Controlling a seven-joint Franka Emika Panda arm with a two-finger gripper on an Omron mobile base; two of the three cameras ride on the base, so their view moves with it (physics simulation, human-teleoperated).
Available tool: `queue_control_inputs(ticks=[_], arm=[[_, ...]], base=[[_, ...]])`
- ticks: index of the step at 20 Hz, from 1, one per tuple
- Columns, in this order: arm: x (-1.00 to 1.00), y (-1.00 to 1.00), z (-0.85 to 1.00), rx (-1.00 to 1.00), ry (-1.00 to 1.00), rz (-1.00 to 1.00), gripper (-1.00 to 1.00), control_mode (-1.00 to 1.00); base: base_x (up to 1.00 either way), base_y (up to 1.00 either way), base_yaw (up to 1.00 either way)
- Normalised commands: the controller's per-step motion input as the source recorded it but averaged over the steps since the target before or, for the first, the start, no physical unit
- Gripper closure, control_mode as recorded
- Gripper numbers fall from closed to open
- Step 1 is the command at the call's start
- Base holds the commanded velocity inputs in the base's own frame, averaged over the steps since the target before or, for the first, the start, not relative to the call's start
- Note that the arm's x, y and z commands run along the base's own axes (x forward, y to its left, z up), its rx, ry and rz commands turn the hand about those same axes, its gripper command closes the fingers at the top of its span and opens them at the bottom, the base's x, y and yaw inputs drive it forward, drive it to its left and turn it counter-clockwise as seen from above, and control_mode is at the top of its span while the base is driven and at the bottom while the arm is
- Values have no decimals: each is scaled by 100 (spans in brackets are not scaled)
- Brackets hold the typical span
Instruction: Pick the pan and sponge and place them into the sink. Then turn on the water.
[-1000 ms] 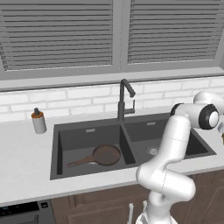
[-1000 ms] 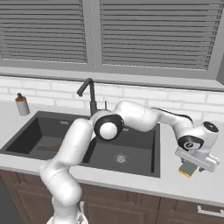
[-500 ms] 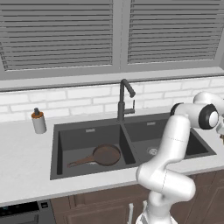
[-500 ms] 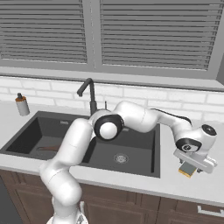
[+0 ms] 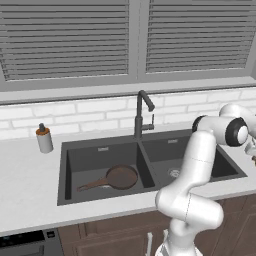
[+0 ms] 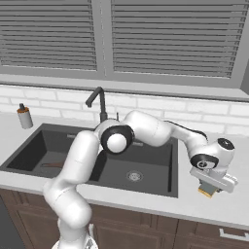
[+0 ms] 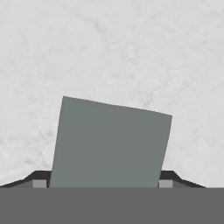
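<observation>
The gripper (image 6: 210,190) sits lower than before over the sponge (image 7: 109,142) (fingers flanking it; grip unclear).

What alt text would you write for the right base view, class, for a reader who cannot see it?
The white arm reaches right over the counter, its gripper down on the sponge beside the dark sink. A soap bottle stands far left.

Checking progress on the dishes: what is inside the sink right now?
The pan lies flat in the left basin of the sink, handle pointing left. The right basin shows its drain; the arm hides part of its floor. No water runs.
</observation>
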Motion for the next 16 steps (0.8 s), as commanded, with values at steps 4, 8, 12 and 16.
queue_control_inputs(ticks=[4, 8, 12, 16], arm=[[6, 70, -78, -12, 13, -15, 100, -100], [1, 53, -52, -6, 3, -5, 100, -100], [-8, 34, -12, -10, 0, 32, 100, -100], [-6, 30, 5, -1, 0, 45, 100, -100]], base=[[0, 0, 0], [0, 0, 0], [0, 0, 0], [0, 0, 0]])
